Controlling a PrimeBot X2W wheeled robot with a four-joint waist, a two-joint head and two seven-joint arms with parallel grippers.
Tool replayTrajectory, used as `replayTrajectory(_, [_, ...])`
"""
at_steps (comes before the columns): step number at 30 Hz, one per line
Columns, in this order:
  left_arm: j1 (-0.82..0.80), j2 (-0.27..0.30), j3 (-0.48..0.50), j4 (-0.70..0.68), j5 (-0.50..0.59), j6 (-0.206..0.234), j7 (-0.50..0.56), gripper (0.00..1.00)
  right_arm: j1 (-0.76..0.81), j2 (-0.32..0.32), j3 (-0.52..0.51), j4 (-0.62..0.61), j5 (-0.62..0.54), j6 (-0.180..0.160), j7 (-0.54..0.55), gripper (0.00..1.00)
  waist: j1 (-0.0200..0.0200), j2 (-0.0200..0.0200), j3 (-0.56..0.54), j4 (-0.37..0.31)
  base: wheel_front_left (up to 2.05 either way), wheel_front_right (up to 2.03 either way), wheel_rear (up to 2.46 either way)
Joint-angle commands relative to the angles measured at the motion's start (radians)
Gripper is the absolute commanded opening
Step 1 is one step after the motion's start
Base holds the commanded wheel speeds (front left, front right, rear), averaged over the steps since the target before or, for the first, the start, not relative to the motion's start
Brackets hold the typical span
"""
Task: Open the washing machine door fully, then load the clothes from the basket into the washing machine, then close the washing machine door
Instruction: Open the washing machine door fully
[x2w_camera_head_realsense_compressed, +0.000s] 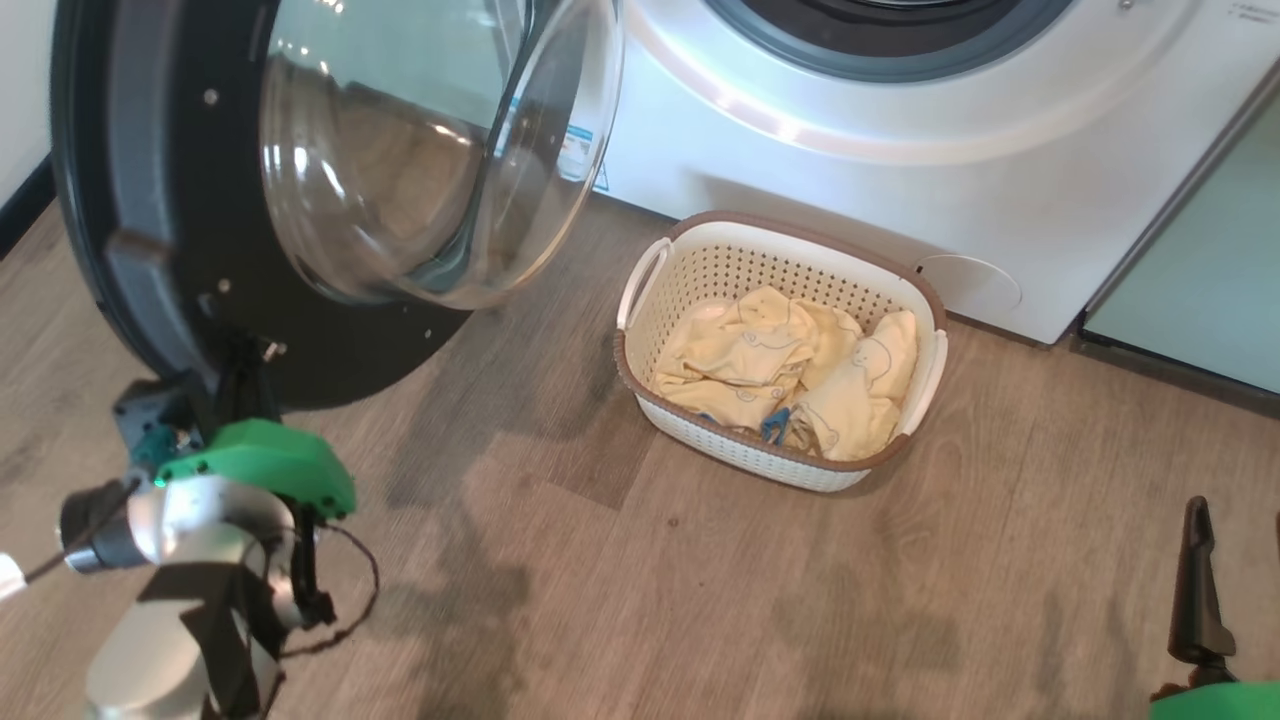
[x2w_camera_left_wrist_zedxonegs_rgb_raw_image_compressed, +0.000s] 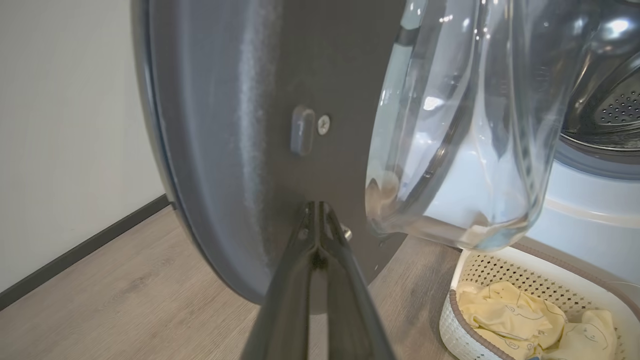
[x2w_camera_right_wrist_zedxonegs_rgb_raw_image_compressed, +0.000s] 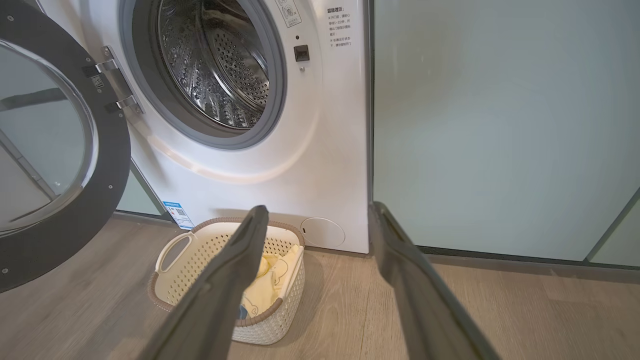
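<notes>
With the clenched left hand (x2w_camera_left_wrist_zedxonegs_rgb_raw_image_compressed: 318, 216) against the washing machine door (x2w_camera_left_wrist_zedxonegs_rgb_raw_image_compressed: 225, 125), opening looks nearly done; next the released right hand (x2w_camera_right_wrist_zedxonegs_rgb_raw_image_compressed: 319, 209) must reach the clothes (x2w_camera_head_realsense_compressed: 780, 365).

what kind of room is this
Probably a home laundry area: a white front-loading washing machine with its door swung open, a basket of clothes on the wood-look floor, and mint-green cabinet panels beside it.

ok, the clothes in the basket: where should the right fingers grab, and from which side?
Best bet: pinch the raised crumpled fold at the middle of the clothes, coming straight down from above. The basket walls ring the pile, so only the open top gives access. The right gripper is open.
</notes>
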Motion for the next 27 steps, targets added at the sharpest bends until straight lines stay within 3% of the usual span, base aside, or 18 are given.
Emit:
replayTrajectory(1, [-0.063,0.048,0.057,-0.006,-0.008,-0.004,-0.012,0.0,-0.037,-0.016,0.019,-0.028,-0.01,-0.003,-0.009,1.0,0.0,0.0,0.002,0.003,0.0,0.0,0.0])
replayTrajectory(27, [-0.369,0.067,0.102,0.398,0.014,-0.092,-0.053,0.0,-0.055,-0.05,0.001,-0.052,-0.019,-0.003,-0.009,1.0,0.0,0.0,0.085,0.021,0.0,0.0,0.0])
